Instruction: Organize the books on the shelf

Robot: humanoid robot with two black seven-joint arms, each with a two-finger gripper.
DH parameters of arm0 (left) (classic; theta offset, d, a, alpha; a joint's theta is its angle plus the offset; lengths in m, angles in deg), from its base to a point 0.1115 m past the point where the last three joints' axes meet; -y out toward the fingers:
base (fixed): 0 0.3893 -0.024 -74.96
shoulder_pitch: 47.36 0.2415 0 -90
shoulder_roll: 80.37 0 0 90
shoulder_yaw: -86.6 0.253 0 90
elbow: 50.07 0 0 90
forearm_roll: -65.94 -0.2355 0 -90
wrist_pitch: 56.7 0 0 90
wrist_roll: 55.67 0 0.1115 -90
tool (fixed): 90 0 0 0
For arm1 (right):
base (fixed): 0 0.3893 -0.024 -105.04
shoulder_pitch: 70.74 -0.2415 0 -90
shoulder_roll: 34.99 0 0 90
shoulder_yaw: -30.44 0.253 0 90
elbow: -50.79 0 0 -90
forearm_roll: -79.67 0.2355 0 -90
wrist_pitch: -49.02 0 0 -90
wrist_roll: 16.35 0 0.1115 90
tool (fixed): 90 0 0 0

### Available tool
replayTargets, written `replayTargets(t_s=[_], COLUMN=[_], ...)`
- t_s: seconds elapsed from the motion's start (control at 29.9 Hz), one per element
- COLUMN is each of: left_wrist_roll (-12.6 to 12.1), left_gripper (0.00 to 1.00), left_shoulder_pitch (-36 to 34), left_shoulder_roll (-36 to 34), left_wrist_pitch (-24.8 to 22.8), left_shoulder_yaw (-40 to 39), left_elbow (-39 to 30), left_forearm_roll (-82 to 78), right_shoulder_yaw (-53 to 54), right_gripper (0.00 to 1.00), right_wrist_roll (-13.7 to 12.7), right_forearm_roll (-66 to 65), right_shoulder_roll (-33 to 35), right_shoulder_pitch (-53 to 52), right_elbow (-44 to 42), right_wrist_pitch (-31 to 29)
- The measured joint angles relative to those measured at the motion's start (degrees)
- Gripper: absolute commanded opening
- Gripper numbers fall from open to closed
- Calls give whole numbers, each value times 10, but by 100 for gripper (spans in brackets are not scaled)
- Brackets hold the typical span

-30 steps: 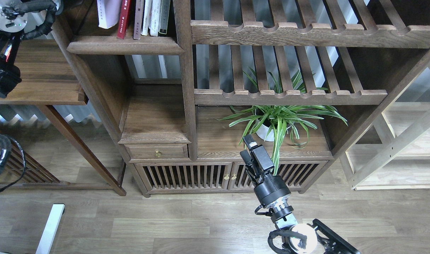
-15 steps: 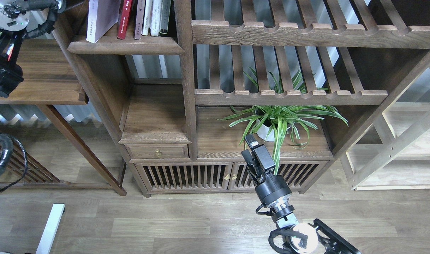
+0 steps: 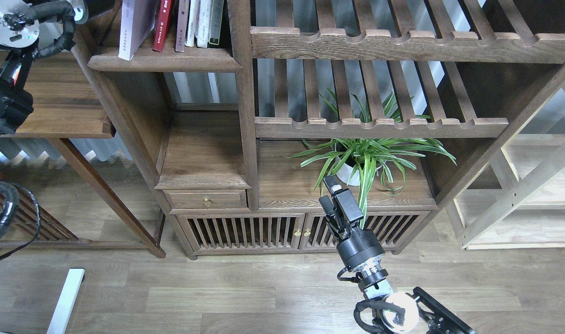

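The shelf (image 3: pixel 164 61) is a dark-brown board with a moulded front edge at the upper left. A thick pale-covered book (image 3: pixel 135 25) stands on it, tilted, with its lower corner near the front left edge. To its right stand a red-spined book (image 3: pixel 163 25) and several more upright books (image 3: pixel 199 23); their tops are cut off by the frame. My left arm (image 3: pixel 13 23) rises at the far left and its gripper is out of view. My right gripper (image 3: pixel 328 191) hangs low, far from the books, in front of the cabinet, holding nothing; I cannot make out its finger gap.
A potted spider plant (image 3: pixel 363 155) sits on the cabinet top just beyond my right gripper. Slatted racks with scalloped rails (image 3: pixel 380 127) span the right. A drawer (image 3: pixel 207 200) and slatted cabinet doors (image 3: pixel 245 232) lie below. A side table (image 3: pixel 55 102) stands left.
The pale book has come down from above the board to rest tilted on the shelf, further left. The left arm has shifted slightly. The right gripper has barely moved.
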Motion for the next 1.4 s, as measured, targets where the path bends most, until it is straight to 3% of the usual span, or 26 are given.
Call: replayTargets(t_s=[0.5, 1.0, 1.4], left_wrist_roll=[0, 0, 0], left_gripper=[83, 86, 87], left_shoulder_pitch=[1, 49, 97], left_shoulder_roll=[10, 9, -8], left_wrist_pitch=[-3, -10, -10], left_shoulder_yaw=[-4, -5, -13], left_elbow=[5, -12, -72], left_forearm_roll=[43, 67, 74], right_shoulder_yaw=[0, 0, 1], right_gripper=[99, 99, 99], right_wrist_roll=[0, 0, 0], right_forearm_roll=[0, 0, 0], right_shoulder_roll=[0, 0, 0], right_shoulder_pitch=[0, 0, 0], right_elbow=[0, 0, 0], right_wrist_pitch=[0, 0, 0])
